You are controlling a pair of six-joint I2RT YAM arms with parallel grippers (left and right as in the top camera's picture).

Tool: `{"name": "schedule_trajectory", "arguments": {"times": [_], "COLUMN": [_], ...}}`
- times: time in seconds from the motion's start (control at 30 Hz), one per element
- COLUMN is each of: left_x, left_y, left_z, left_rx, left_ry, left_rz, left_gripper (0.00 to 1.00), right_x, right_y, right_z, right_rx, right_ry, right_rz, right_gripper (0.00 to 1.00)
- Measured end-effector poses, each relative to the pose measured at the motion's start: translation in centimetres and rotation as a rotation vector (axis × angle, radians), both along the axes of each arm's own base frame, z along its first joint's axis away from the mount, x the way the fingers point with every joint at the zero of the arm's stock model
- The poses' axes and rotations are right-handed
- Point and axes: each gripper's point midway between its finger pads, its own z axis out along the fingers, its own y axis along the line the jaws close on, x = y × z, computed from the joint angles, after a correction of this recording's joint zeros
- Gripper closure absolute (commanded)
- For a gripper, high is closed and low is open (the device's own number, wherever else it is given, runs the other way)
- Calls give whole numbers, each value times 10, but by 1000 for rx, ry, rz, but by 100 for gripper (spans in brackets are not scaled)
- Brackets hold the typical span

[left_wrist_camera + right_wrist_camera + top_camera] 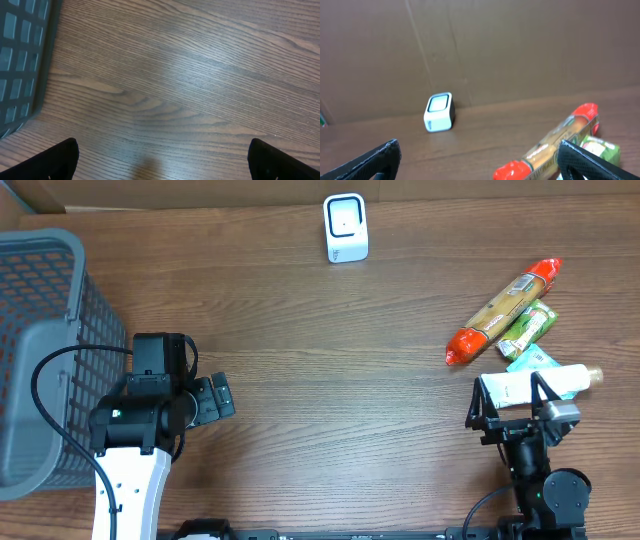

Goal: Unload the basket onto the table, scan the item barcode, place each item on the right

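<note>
A white barcode scanner [346, 227] stands at the table's far middle, and the right wrist view shows this scanner [440, 112] against the cardboard wall. At the right lie a long red-ended packet [505, 310], a green packet [528, 328], a teal packet [530, 360] and a white tube [535, 383]. My right gripper [508, 395] is open at the tube's near side, seen from above with the tube below its fingers. Its wrist view has the long packet [555, 145] just ahead of the open gripper [480, 165], with nothing held. My left gripper [222, 397] is open and empty over bare wood [165, 167].
A grey mesh basket [40, 330] fills the left edge, right beside the left arm; its corner [20, 60] shows in the left wrist view. A cardboard wall runs along the table's far edge.
</note>
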Motion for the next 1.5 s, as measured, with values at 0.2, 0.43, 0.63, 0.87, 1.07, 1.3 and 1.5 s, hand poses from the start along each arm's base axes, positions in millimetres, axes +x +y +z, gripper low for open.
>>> {"name": "schedule_trajectory", "arguments": {"times": [0.2, 0.43, 0.63, 0.87, 1.07, 1.3, 1.5], "left_x": [0, 0, 0, 0, 0, 0, 35], "left_y": [0, 0, 0, 0, 0, 4, 5], "left_z": [0, 0, 0, 0, 0, 4, 23], "left_rx": [0, 0, 0, 0, 0, 22, 81], "left_ry": [0, 0, 0, 0, 0, -30, -521], "left_rz": [0, 0, 0, 0, 0, 9, -53], "left_gripper": [0, 0, 0, 0, 0, 0, 0], "right_x": [1, 1, 1, 1, 1, 1, 1], "right_y": [1, 0, 0, 0, 0, 0, -1], "right_z": [-26, -26, -26, -26, -26, -26, -26], "right_rx": [-7, -6, -7, -7, -6, -6, -7], "right_ry": [105, 105, 105, 105, 105, 105, 105], "right_rz": [-7, -9, -9, -9, -12, -12, -15], "right_gripper": [0, 0, 0, 0, 0, 0, 0]}}
